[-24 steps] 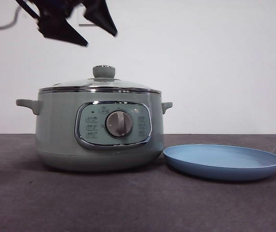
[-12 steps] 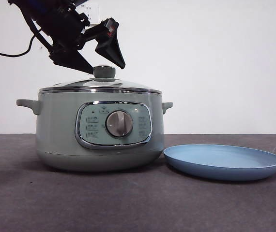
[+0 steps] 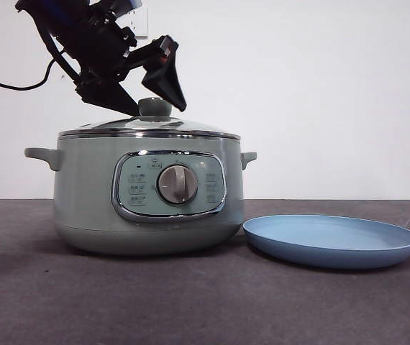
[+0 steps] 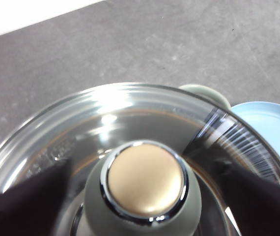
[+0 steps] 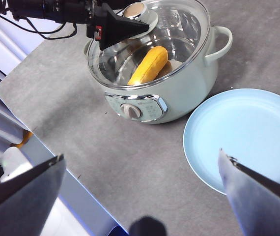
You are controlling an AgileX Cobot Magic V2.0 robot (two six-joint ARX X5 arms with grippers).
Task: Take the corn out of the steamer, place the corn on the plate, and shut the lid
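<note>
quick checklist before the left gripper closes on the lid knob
1. Left gripper open, one jaw either side of the knob: ok.
2. Knob centred between the jaws in the left wrist view: ok.
3. Jaws low enough to catch the knob: ok; the front view puts the tips beside its lower half.
4. Lid seated on the steamer: ok.
5. Corn inside, under the glass: ok.
6. Plate bare, right gripper open, up and away above the table: ok.
</note>
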